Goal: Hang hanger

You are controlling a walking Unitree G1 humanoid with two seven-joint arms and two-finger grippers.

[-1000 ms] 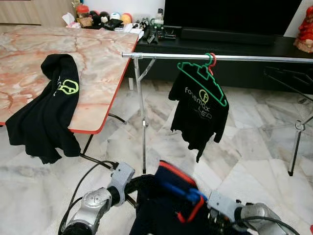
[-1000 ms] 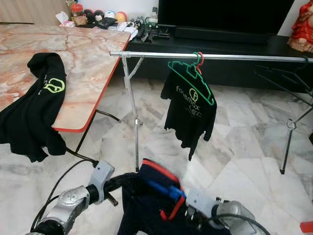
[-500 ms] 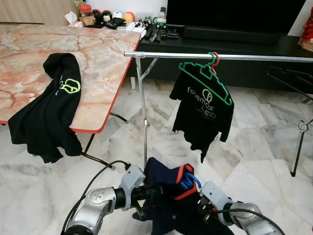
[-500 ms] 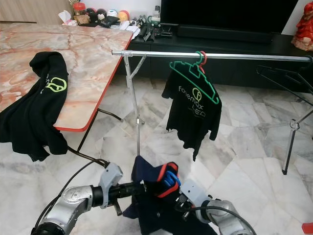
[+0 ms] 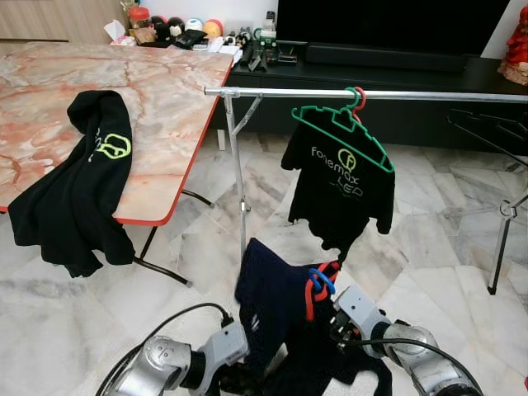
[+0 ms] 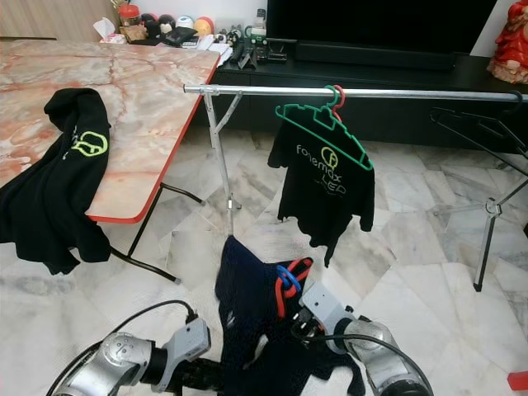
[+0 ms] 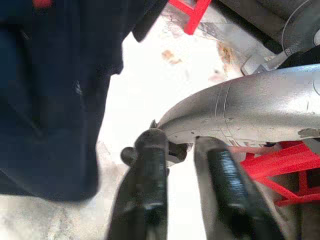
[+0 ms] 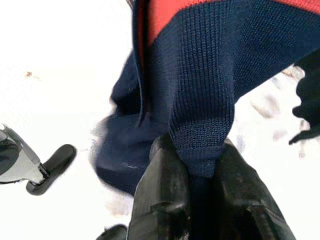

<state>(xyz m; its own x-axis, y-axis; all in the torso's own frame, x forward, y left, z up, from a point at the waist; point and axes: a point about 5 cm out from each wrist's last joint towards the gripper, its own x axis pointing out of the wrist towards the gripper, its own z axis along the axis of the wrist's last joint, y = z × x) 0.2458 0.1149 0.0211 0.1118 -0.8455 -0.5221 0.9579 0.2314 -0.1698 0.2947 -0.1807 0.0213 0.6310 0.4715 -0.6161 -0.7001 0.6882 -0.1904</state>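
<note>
Black shirt (image 5: 78, 186) draped over marble table (image 5: 157, 91)

So the rail (image 5: 371, 96) is the landmark here. A hanger with a t-shirt (image 5: 342, 177) hangs from it. The worktop (image 5: 124, 99) sits left of the rail, with a shirt (image 5: 78, 190) draped over its near edge. A TV cabinet (image 5: 396, 70) runs behind the rail, and the sweater on its hanger (image 5: 285, 309) is in front, lower down.

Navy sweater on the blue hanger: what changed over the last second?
The right gripper, clamped on the navy sweater, shifted it, and its blue hanger hook now sits low beside the gripper. The left gripper drew back. The black T-shirt on the green hanger stayed put.
</note>
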